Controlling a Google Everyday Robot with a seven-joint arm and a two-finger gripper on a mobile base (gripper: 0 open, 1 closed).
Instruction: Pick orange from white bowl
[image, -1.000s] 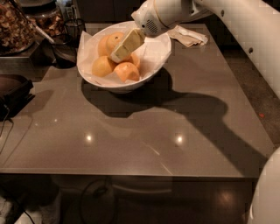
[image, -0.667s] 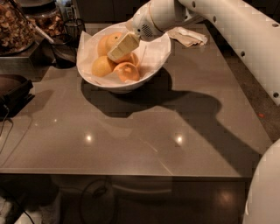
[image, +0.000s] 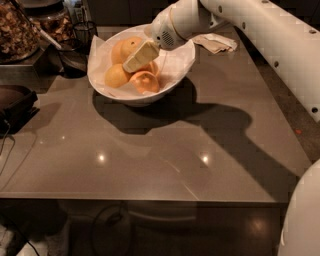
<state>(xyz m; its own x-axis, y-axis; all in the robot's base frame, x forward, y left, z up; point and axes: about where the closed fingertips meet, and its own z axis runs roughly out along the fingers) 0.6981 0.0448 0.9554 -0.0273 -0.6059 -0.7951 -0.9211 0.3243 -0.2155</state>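
Reaching step: gripper over the bowl, just by the orange (can't tell if it's open or closed). Next, grab that one, then lift.

The gripper is hanging over the white bowl, fruit below it, the orange sitting just behind. Jars are blocking the left; the counter in front is lying open.

glossy grey-brown table top carrying several things
the white bowl stands near its far edge; a crumpled napkin, perhaps paper, lies to the bowl's right. the gripper hangs over the bowl.
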